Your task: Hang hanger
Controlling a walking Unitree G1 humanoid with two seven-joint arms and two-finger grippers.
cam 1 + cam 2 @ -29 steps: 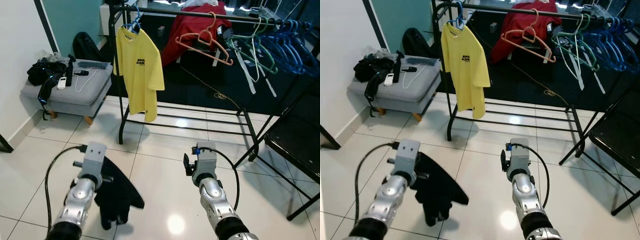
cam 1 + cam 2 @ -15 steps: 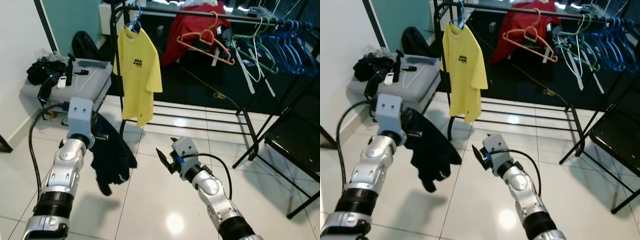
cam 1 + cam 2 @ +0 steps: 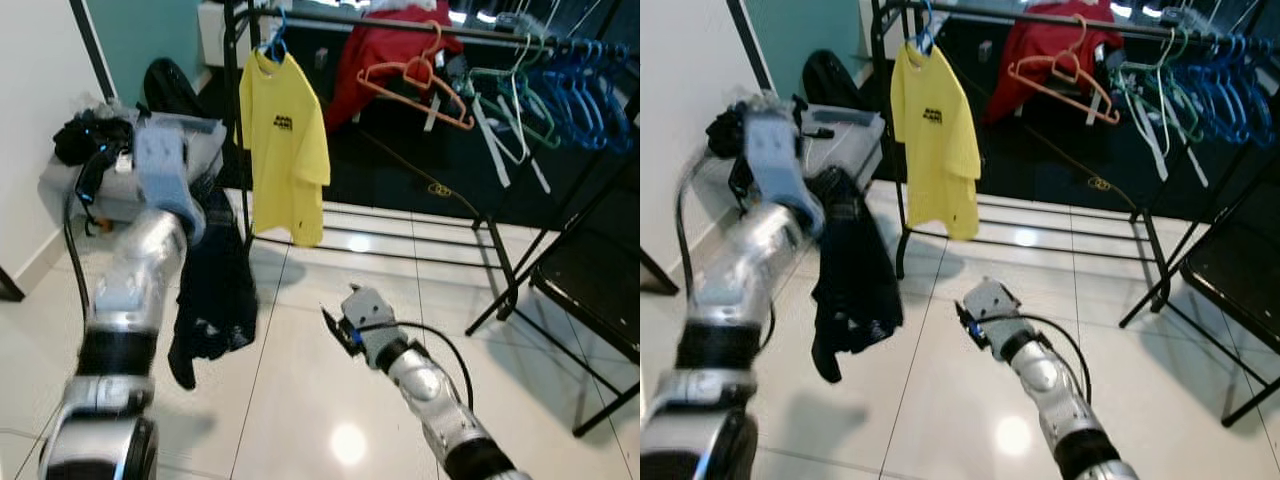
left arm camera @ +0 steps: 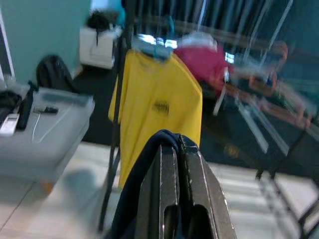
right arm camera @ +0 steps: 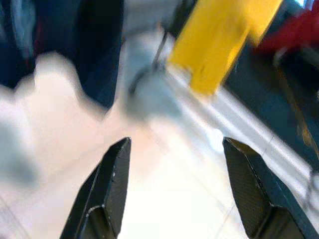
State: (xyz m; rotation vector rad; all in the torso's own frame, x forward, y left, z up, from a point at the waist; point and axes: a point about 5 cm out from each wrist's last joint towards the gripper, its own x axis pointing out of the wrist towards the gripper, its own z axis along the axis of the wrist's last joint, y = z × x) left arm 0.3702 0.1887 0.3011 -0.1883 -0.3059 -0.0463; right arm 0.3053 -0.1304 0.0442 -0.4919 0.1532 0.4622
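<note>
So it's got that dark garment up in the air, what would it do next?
Probably carry it further up and right toward the rail. The left tool is shut on the dark garment, which hangs below the rail, left of the yellow shirt. The right tool is open, empty.

The robot is showing two shiny silver arms made of round metal parts, with black rings at the joints. Each wrist is wearing a grey boxy block. A thick black cable is looping along each arm. The right gripper (image 5: 174, 194) is showing two long black fingers (image 5: 107, 191) with a bumpy, woven-looking surface and slanted tips.
</note>
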